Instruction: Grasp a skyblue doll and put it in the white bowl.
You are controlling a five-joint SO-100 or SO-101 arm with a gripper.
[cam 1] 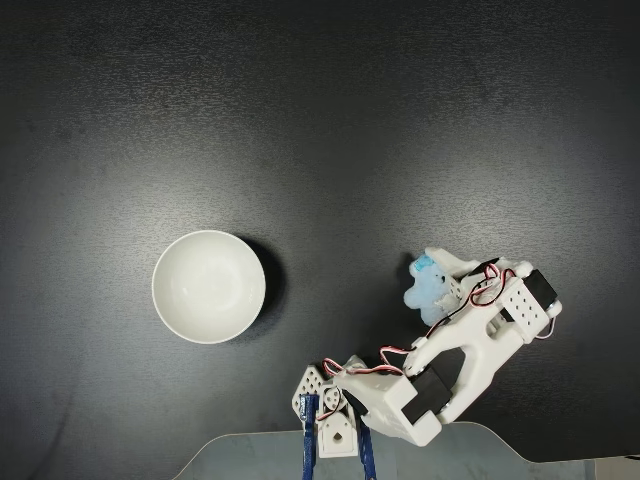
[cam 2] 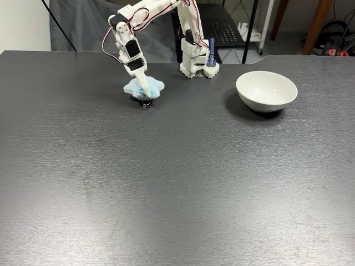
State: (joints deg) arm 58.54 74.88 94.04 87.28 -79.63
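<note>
Dark grey, faintly grained tabletop (cam 2: 166,183) spreads bare across the whole near half of the front fixed view, with nothing lying between the camera and the working area. Farther back, the plain round glossy white bowl (cam 2: 266,90) sits upright and unfilled, well apart from the arm's base and to its right in this view; in the top-down fixed view the same white bowl (cam 1: 209,287) lies to the left of the base. On the other side of the base, the small fluffy pale-blue plush bear (cam 2: 145,87) rests on the table, the skyblue doll (cam 1: 428,288) showing a brighter blue patch at one end from above. The white two-finger gripper (cam 2: 144,94) reaches down onto it (cam 1: 432,282), one finger laid across the plush; the jaws are wide open at the doll, not closed around it. Behind these stands the white 3D-printed arm base (cam 2: 194,61), clamped at the table's far edge by a blue clamp (cam 2: 211,55). Beyond the table, dark chair and furniture legs are cut off by the frame.
</note>
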